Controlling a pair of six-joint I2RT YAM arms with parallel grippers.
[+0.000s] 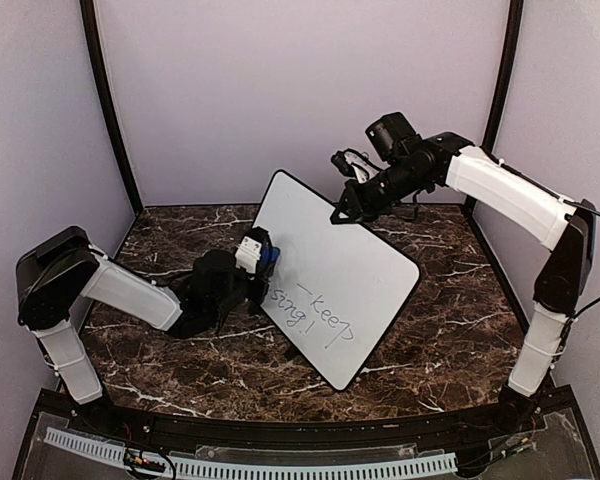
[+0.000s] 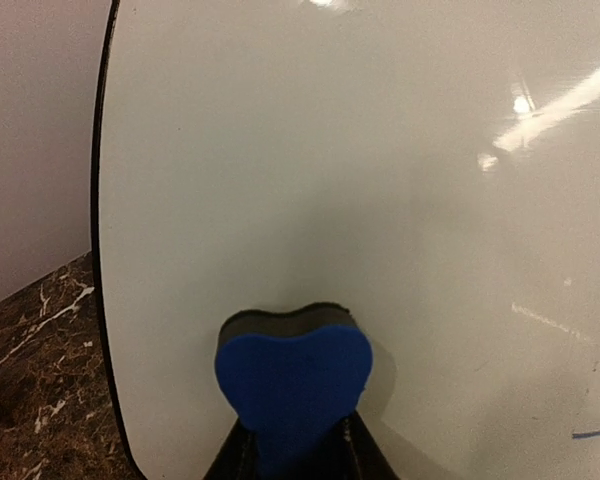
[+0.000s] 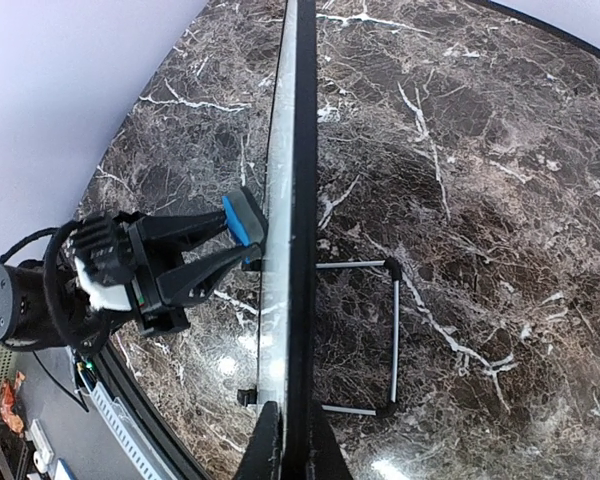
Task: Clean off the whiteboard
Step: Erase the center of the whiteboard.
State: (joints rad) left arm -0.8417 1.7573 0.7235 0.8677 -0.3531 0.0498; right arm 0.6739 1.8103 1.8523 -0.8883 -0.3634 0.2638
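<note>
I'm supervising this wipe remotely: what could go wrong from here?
The left end effector's push could slide the whiteboard on its thin wire stand if the right end effector's pinch on the top edge slips. The blue eraser, squeezed out of shape, might pop free. It sits above the writing, so words could be missed.

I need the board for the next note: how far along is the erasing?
Done: the upper whiteboard is blank. In hand: the right pincer grips its top edge while the left pincer presses the blue eraser against its face. Left: the handwriting lower down.
</note>
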